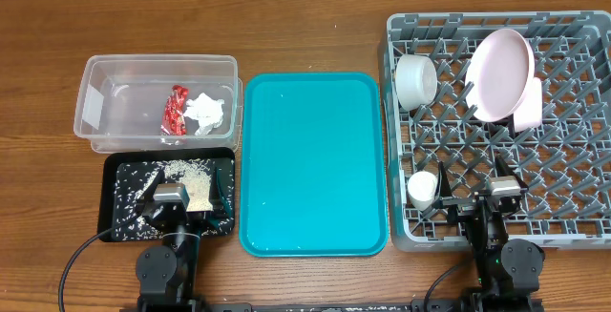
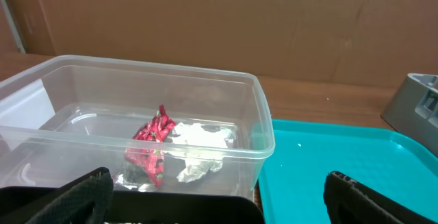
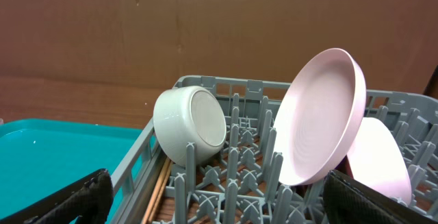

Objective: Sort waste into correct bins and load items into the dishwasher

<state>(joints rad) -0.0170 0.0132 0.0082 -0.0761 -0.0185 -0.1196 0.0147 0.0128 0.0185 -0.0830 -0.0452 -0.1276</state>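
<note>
Closest to the overhead camera, the left gripper (image 1: pixel 183 199) hung over the black tray (image 1: pixel 119 174) with its jaws spread wide and nothing between them. The right gripper (image 1: pixel 482 197) hung just as wide and empty over the near edge of the rack (image 1: pixel 573 159), just beside the cup (image 1: pixel 421 190). Rice and scraps (image 1: pixel 191 186) lay in the black tray, and the red wrapper (image 1: pixel 176 110) and tissue (image 1: pixel 205 112) lay touching in the clear tub (image 1: pixel 124 102). The teal tray (image 1: pixel 315 159) between them held nothing. From the left wrist, the fingers (image 2: pixel 68 196) sat far apart at the bottom corners, with wrapper and tissue on the tub floor ahead. From the right wrist, the white bowl (image 3: pixel 191 125) was tipped on its side among the pegs and the plate (image 3: pixel 321 114) stood on edge with the pink bowl (image 3: pixel 380 159) behind it. Thin wooden sticks, probably the chopsticks (image 3: pixel 159 186), lay on the grid below the white bowl, only partly in view. Sorting and loading looked finished, so the step was likely a last check and parking. That seemed best done with both jaws kept apart, the right one raised straight up to miss cup and pegs, and the left lifted clear of the grains rather than swept through them.
</note>
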